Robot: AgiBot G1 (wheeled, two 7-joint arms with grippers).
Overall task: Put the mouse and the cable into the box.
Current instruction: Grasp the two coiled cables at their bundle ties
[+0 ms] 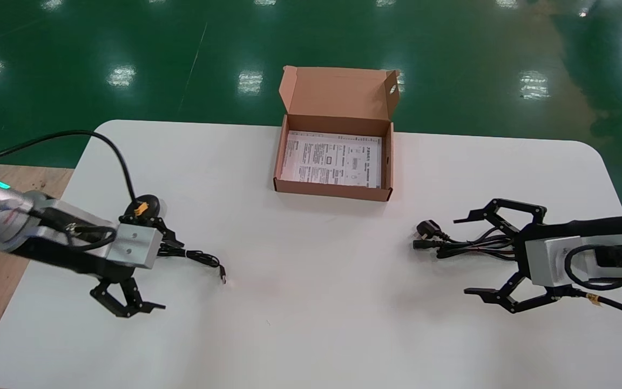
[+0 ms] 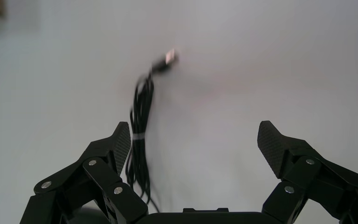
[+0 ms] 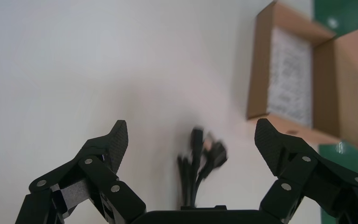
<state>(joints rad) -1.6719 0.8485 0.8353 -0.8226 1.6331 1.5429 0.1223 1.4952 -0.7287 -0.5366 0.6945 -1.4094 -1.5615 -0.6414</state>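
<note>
Black bundled power cable (image 1: 454,246) on white table (image 1: 311,302), right of open brown cardboard box (image 1: 332,190) — between spread, empty jaws of right gripper (image 1: 462,256). Black mouse (image 1: 149,205) beside left gripper (image 1: 168,273), likewise open. Centre on bundle's middle — catch every strand before lifting.

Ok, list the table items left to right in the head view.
Black computer mouse, thin black USB-tipped cord, open brown cardboard box holding a white printed sheet, bundled black power cable.

Bright overhead light, glare on floor (image 1: 122,75)
</note>
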